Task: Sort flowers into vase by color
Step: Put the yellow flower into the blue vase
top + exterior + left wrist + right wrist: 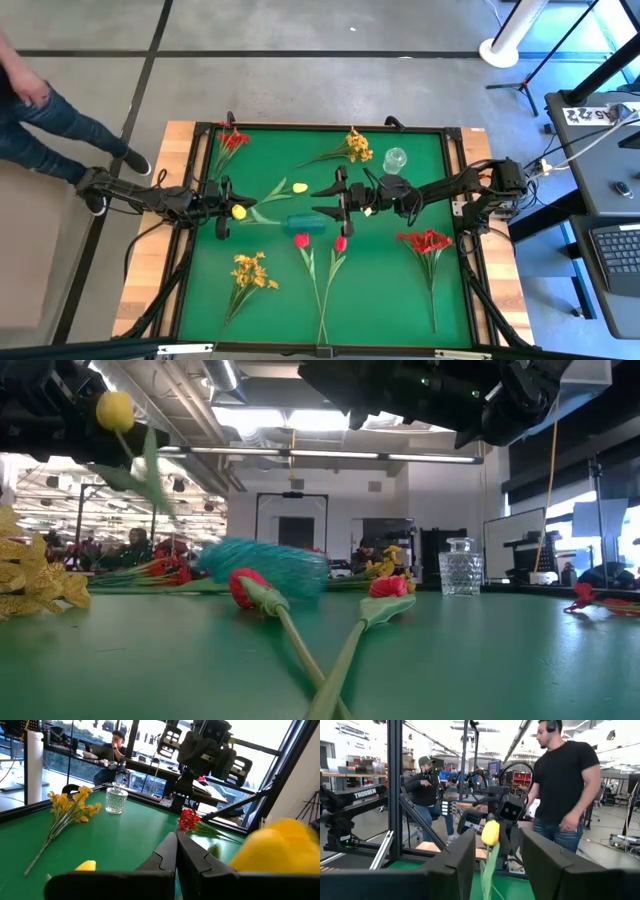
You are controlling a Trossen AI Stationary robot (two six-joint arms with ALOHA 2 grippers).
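**Yellow tulip held aloft between two facing arms**

High view: both arms reach toward the middle of the green table (380,300) and face each other. The left gripper (226,210) lies stretched out level from the table's left edge, with a yellow tulip (239,212) at its tip, the stem running on toward the right gripper (333,202). That arm comes in from the right edge, wrist level, fingers spread one above the other in the picture. A teal vase (306,223) lies on its side between the grippers, slightly toward the near edge. Two red tulips (302,240) lie below it with crossed stems. A second yellow tulip (299,187), a yellow-orange cluster (356,146), a red spray (232,139), another cluster (251,271), a red bunch (426,241) and a glass vase (395,160) are spread around.

Low view: the held tulip's head (115,409) hangs well above the table, stem angled downward. The arms are dark masses overhead.

Left wrist view: the left fingers (165,857) are pressed together, and the yellow head (280,850) sits blurred right beside them; whether the stem lies between them cannot be seen here.

Right wrist view: the right fingers (451,862) stand apart, with the tulip (490,833) upright in the gap, touching neither. Two people are beyond the table.
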